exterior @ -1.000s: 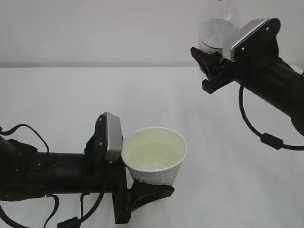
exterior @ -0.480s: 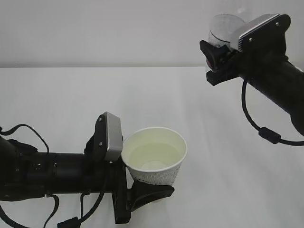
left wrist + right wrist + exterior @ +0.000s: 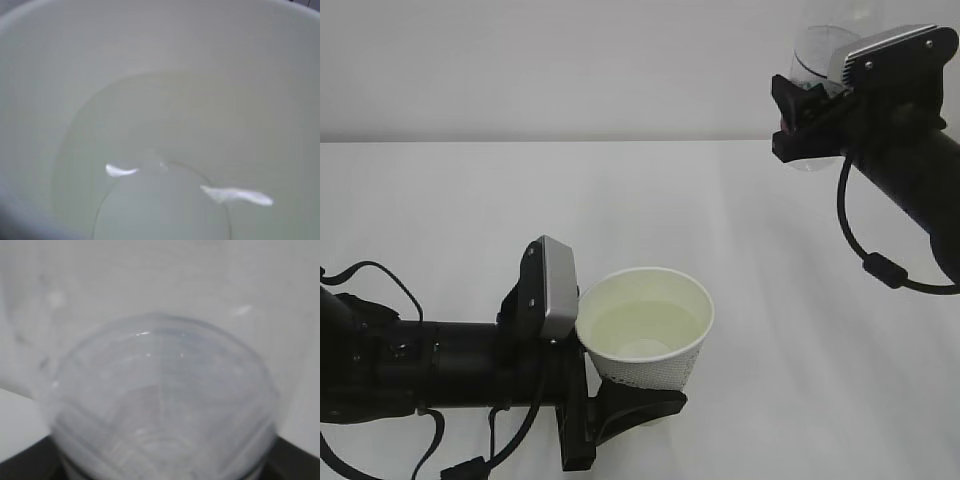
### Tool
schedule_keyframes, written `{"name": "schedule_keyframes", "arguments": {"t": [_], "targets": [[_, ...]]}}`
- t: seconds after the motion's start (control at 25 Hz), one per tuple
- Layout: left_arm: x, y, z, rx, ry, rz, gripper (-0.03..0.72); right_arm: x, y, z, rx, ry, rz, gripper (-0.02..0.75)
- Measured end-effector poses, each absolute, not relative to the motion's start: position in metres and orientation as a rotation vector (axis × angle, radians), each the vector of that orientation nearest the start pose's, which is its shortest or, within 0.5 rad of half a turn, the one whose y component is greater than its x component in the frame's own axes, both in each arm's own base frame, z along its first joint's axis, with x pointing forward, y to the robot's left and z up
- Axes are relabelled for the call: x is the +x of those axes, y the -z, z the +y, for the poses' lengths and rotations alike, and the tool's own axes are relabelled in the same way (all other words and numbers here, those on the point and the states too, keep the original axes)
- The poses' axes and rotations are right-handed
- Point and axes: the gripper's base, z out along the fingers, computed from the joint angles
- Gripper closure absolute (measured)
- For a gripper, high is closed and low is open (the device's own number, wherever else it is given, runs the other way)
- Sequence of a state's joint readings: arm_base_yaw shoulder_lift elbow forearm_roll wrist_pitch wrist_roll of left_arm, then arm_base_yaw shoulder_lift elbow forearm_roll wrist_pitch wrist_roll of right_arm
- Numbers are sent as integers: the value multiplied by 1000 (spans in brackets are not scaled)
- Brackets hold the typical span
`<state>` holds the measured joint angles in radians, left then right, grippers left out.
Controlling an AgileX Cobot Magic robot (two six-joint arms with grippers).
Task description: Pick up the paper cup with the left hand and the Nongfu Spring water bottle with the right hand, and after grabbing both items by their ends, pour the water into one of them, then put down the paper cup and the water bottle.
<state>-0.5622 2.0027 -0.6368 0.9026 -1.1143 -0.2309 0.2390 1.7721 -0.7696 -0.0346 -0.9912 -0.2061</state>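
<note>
From the exterior camera I see my left gripper (image 3: 620, 385) low at the front of the white desk (image 3: 470, 220), its arm lying nearly level along the left edge of the picture. Its jaws stand fairly wide and are closed on the base of the paper cup (image 3: 645, 330), which sits upright with its mouth tipped slightly toward the camera. Inside the cup the water (image 3: 645, 328) lies as a pale, clear pool reaching partway up the cream wall. My right gripper (image 3: 810, 115) is high in the upper right corner, well apart from the cup, and its jaws clamp the lower end of the Nongfu Spring water bottle (image 3: 818, 55); I can only make out the clear round bottom part of the bottle, as the rest runs out of the top of the picture. The left wrist camera looks straight down into the paper cup (image 3: 40, 60), which fills the whole picture; the water (image 3: 165, 200) shows as a still surface with two bright glints on it, and the gripper itself is hidden here. The right wrist camera is filled by the blurred, ribbed, clear base of the bottle (image 3: 160, 405), with the dark edges of the right gripper (image 3: 295, 460) just peeping in at the bottom corners on either side of it.
</note>
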Motion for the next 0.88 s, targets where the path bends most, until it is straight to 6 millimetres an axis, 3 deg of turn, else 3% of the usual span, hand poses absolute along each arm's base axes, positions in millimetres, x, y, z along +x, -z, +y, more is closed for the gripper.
{"name": "schedule_keyframes", "arguments": {"t": [0.36,0.88], "targets": [[225,-106,-218,1244,945,1498,180,347,-210,77,-239,-11,1514,252],[225,-106,-218,1244,945,1498,180,347,-202,77,-233,-11,1594,253]]}}
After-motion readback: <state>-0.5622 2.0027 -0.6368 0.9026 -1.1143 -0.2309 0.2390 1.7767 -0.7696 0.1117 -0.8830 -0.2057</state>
